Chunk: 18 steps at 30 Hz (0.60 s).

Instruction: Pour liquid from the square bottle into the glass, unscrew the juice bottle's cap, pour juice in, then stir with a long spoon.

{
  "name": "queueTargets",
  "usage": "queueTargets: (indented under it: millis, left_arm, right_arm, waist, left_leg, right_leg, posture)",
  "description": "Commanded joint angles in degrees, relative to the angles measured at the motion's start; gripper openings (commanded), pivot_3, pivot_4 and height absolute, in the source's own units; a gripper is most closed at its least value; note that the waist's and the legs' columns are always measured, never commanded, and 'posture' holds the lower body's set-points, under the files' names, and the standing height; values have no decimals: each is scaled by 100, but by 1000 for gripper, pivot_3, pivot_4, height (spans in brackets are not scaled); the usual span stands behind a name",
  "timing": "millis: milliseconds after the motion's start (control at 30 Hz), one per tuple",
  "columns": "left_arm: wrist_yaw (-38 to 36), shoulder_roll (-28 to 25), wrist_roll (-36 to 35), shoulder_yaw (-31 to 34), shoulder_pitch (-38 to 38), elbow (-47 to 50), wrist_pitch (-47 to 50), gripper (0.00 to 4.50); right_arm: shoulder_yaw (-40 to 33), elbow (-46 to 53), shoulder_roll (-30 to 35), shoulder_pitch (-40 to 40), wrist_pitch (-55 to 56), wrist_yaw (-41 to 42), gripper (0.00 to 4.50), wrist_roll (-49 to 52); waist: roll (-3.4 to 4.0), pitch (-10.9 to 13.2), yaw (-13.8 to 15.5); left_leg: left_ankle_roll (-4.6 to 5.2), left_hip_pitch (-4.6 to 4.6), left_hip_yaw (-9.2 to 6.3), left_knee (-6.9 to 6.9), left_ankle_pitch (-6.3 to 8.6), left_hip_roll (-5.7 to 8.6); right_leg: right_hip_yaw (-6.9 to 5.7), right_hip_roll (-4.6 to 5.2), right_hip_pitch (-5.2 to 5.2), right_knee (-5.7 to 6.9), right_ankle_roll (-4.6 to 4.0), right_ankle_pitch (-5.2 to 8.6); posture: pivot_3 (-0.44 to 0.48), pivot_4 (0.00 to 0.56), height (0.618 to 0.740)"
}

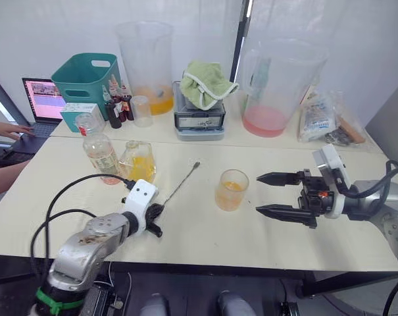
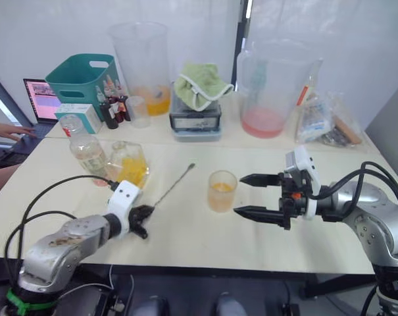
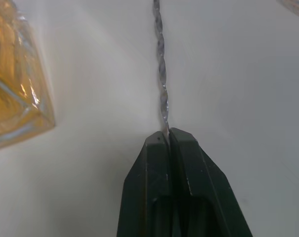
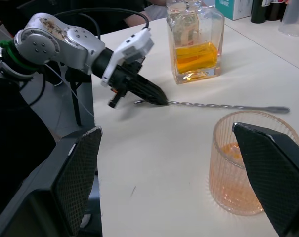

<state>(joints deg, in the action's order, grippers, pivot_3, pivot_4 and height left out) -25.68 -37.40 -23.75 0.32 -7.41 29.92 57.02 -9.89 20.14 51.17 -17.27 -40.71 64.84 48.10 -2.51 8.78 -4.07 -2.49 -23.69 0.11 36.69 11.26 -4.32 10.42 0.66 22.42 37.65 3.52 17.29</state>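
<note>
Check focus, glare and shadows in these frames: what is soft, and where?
Left wrist view: the long spoon is sharp near the left gripper, and the square bottle at the edge is blurred. Right wrist view: the right gripper's fingers are sharp and the glass clear. Left eye view: bright backlight washes out the pitchers, with only faint shadows on the table.

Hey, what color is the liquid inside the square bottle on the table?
Yellow-orange. The square bottle shows it best in the right wrist view, filling about its lower half.
</note>
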Motion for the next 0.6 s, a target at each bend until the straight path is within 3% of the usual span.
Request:
queueTargets:
  millis: [33,133,267,400,500,600]
  left_arm:
    - [-892,-548,-127,586,184,45,-856,42]
    - [-1589,-959,-82,856,510,-168,-1668,42]
    - [-3242,-1645,84,1183,1194,-821,-3508,42]
    - [-4328,-2063,313,1099,1328,-1685,-4811,42]
    - [-4740,-2164,617,833,1137,-2273,-5595,42]
    - [-4678,-2071,940,570,742,-2725,-5864,42]
  right_arm:
    - [-190,114,14,-10,50,-48,4500,56]
    - [-198,112,8,23,79,-75,4500,31]
    - [-233,123,-17,92,111,-135,4500,20]
    - [-279,180,-49,174,112,-217,4500,60]
    - [-346,247,-42,270,108,-265,4500,96]
    - [-450,357,-35,378,66,-348,4500,162]
  waist:
    - [4,11,10]
    - [5,14,31]
    - [9,20,20]
    - [17,29,34]
    - [23,33,36]
    - [24,33,46]
  left_leg:
    - [0,-5,-2,0,0,0]
    - [0,-11,-3,0,0,1]
    - [-3,-15,1,-2,2,2]
    - [-4,-18,1,-8,2,1]
    - [-4,-21,4,-8,2,1]
    - [-3,-44,4,-7,1,2]
  right_leg:
    - [-4,1,4,1,-1,1]
    - [-14,8,5,-5,-4,3]
    - [-20,17,8,-9,-14,8]
    - [-27,19,19,-5,-27,17]
    - [-27,22,22,-6,-27,18]
    - [-28,22,45,0,-24,17]
  posture:
    - [0,150,738]
    - [0,150,738]
    - [0,150,738]
    - [0,150,738]
    - [0,150,738]
    - [0,150,738]
